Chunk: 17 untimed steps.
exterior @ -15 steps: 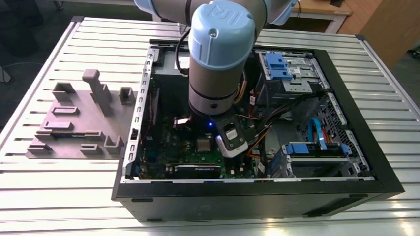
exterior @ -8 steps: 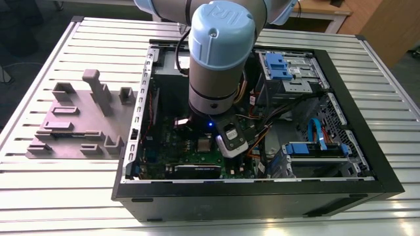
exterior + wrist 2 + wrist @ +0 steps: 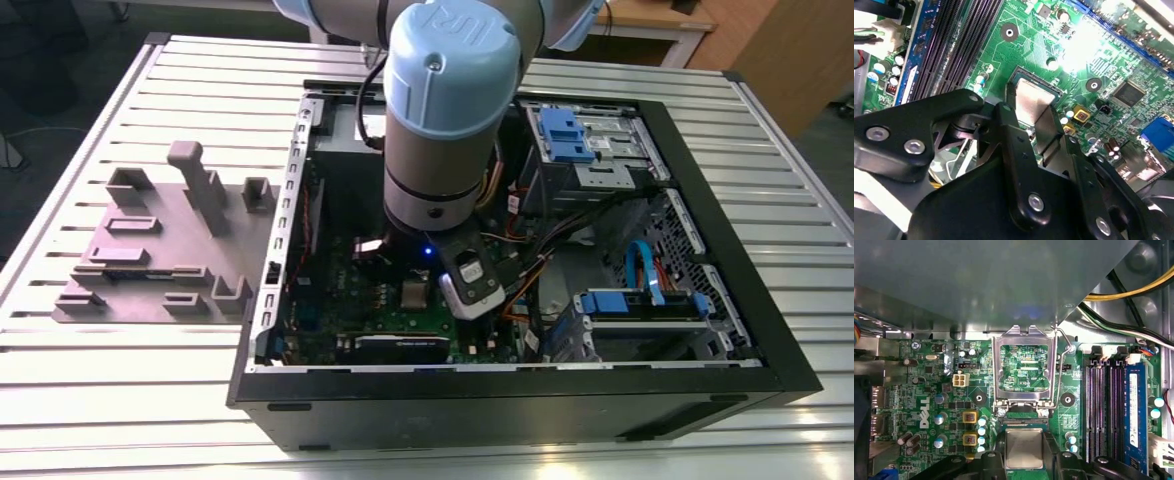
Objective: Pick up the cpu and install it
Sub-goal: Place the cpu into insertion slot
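My gripper (image 3: 1024,452) is clamped narrow on the cpu (image 3: 1035,92), with a finger (image 3: 1010,115) against each side. The chip sits at the socket, just beside the opened hinged frame (image 3: 1024,365), on the motherboard (image 3: 944,405) inside the open computer case (image 3: 534,420).

The arm (image 3: 434,170), upper middle of the exterior view, is a thick silver-grey tube with a pale blue round cap (image 3: 447,60). A small blue light (image 3: 427,249) glows low on it. The hand (image 3: 1033,111) has black links with silver screws (image 3: 1035,202).
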Each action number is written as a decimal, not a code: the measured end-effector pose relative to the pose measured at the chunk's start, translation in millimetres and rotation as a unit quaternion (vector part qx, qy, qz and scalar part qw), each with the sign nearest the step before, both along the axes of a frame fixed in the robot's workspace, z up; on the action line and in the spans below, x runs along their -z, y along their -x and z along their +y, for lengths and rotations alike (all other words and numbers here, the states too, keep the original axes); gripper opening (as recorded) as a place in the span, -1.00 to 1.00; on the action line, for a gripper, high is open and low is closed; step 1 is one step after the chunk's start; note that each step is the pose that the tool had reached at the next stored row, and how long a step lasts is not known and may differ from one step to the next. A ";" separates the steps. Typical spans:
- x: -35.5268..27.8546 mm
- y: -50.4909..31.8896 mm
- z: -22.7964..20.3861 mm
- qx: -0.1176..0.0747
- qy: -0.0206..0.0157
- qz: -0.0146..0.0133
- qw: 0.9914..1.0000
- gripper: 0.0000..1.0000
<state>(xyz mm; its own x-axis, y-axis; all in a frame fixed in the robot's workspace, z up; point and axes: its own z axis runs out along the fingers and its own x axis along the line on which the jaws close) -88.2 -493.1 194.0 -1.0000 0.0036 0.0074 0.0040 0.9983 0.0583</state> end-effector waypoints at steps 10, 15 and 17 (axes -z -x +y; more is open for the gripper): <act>1.1 0.0 0.0 0.001 0.000 0.000 1.000 -0.18; 1.1 0.0 0.0 0.001 0.000 0.000 1.000 -0.18; 1.3 -0.2 0.4 0.001 -0.001 0.000 1.000 -0.18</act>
